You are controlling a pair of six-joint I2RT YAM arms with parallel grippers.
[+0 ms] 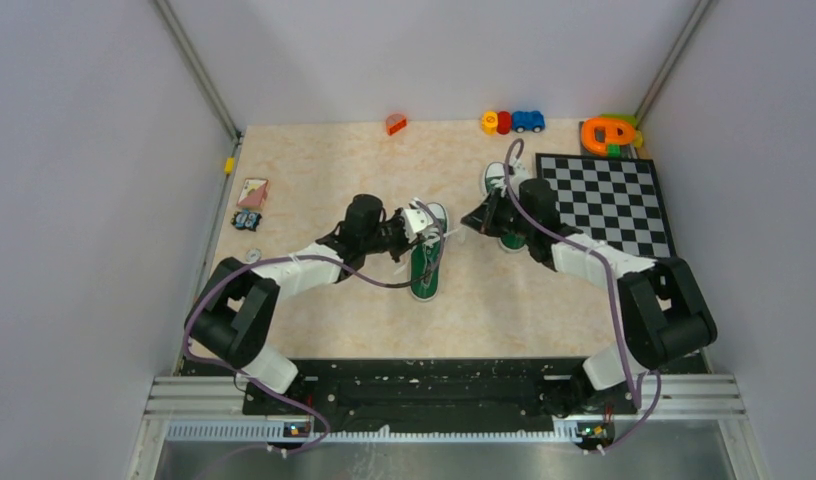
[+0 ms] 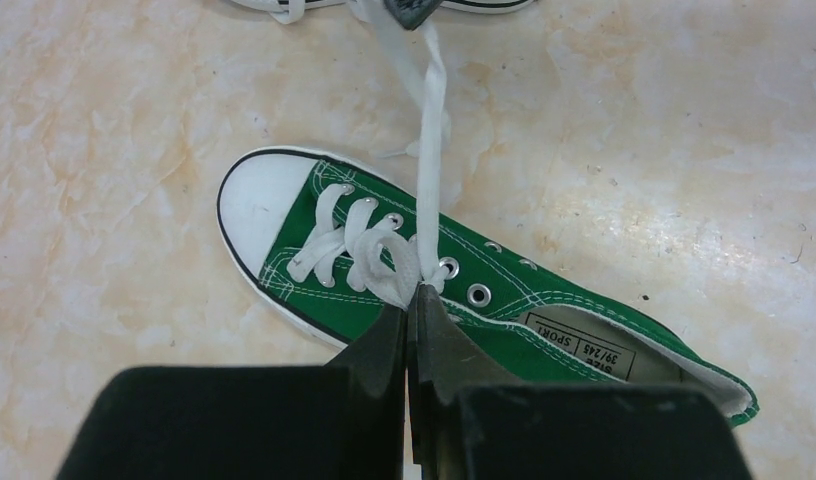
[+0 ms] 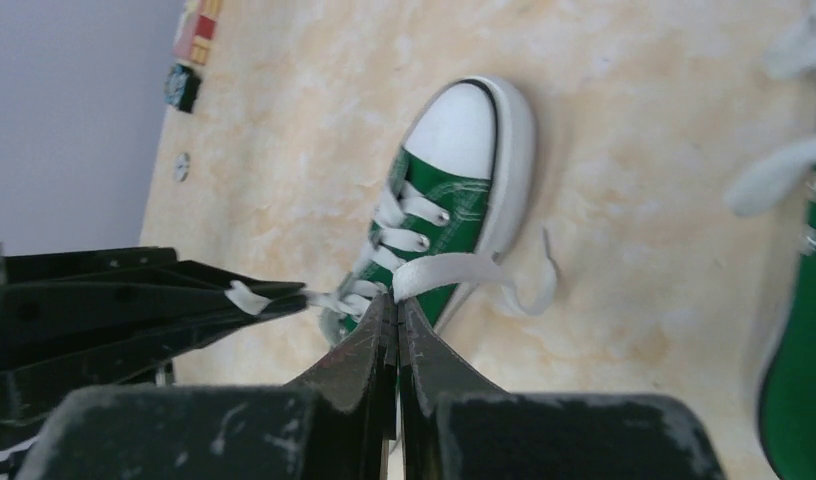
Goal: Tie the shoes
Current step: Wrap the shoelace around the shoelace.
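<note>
One green shoe [image 1: 425, 270] [image 2: 544, 300] [image 3: 454, 190] with a white toe cap lies mid-table, its white laces loose. My left gripper [image 1: 434, 234] [image 2: 416, 292] hovers over its eyelets, shut on a lace [image 2: 430, 150] that runs taut to my right gripper [image 1: 469, 220] [image 3: 392, 300]. The right gripper is shut on a lace strand [image 3: 454, 270] of the same shoe. The left fingers [image 3: 184, 310] show at the left of the right wrist view, pinching a lace end. The second shoe [image 1: 498, 178] [image 3: 799, 360] lies behind the right gripper, partly hidden by the arm.
A chessboard [image 1: 609, 200] lies at the right. Toy cars [image 1: 514, 122], an orange toy [image 1: 609, 133] and a red piece [image 1: 395, 124] line the back edge. A card [image 1: 252, 192] and a small dark object [image 1: 247, 220] sit at the left. Walls close in three sides.
</note>
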